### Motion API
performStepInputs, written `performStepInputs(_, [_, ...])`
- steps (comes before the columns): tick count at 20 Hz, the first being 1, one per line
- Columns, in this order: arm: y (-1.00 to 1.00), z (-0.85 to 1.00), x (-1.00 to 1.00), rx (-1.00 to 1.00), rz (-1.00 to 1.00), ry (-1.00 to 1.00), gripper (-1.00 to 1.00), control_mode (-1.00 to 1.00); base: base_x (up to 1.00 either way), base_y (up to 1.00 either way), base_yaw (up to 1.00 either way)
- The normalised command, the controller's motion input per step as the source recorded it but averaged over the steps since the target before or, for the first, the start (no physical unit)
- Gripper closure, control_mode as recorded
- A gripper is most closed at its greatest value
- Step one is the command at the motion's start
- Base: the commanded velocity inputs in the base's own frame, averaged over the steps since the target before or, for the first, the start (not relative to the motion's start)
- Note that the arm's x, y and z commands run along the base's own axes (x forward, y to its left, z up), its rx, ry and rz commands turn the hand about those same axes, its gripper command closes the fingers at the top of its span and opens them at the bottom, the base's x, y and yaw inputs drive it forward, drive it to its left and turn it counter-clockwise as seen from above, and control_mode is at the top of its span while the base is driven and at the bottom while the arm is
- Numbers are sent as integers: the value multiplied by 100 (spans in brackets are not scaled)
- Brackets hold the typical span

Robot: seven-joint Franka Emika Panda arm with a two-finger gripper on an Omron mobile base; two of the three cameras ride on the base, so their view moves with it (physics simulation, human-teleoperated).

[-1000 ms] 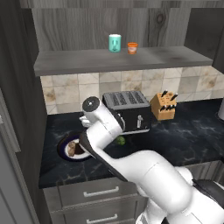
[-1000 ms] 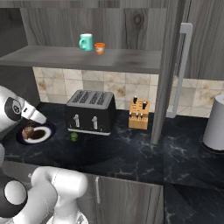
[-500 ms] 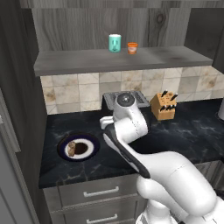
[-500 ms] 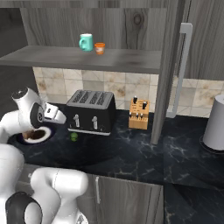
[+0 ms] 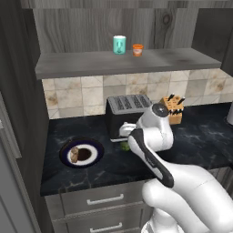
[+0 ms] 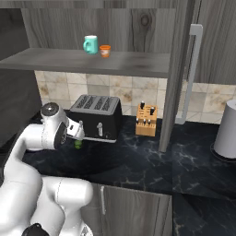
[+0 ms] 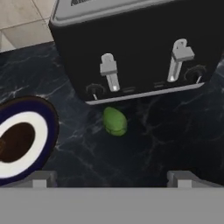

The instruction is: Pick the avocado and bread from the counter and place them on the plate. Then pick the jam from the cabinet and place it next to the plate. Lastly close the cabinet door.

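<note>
The avocado (image 7: pixel 114 121) lies on the black counter (image 7: pixel 166 140) just in front of the toaster, small and green; it also shows as avocado (image 5: pixel 125 146) and avocado (image 6: pixel 79 144). My gripper (image 7: pixel 111 179) hovers above and in front of it, open, with nothing between the fingertips (image 7: pixel 41 179). The bread (image 5: pixel 78 154) rests on the plate (image 5: pixel 64 153), left of the avocado; the plate's rim (image 7: pixel 50 127) shows in the hand view. The jam (image 5: pixel 137 49) stands on the cabinet shelf (image 5: pixel 91 63) beside a teal cup (image 5: pixel 119 44). The cabinet door (image 6: pixel 182 69) stands open.
A black toaster (image 5: pixel 128 108) stands right behind the avocado, its levers (image 7: pixel 109 70) facing my hand. A knife block (image 6: pixel 147 120) sits to its right, and a white paper towel roll stands at the far right. Grey drawers (image 5: pixel 104 200) run below the counter.
My arm has swung right, from over the plate to in front of the toaster above the avocado. The gripper stayed open. The bread stays on the plate.
</note>
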Motion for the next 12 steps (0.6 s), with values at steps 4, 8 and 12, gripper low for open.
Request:
performStepInputs(4, [-10, -17, 13, 1, 6, 0, -100, -100, 0, 0, 0])
performStepInputs(8, [-4, -22, 28, 0, 12, 3, -100, -100, 0, 0, 0])
performStepInputs(12, [0, -17, 32, 0, 15, 9, -100, -100, 0, 0, 0])
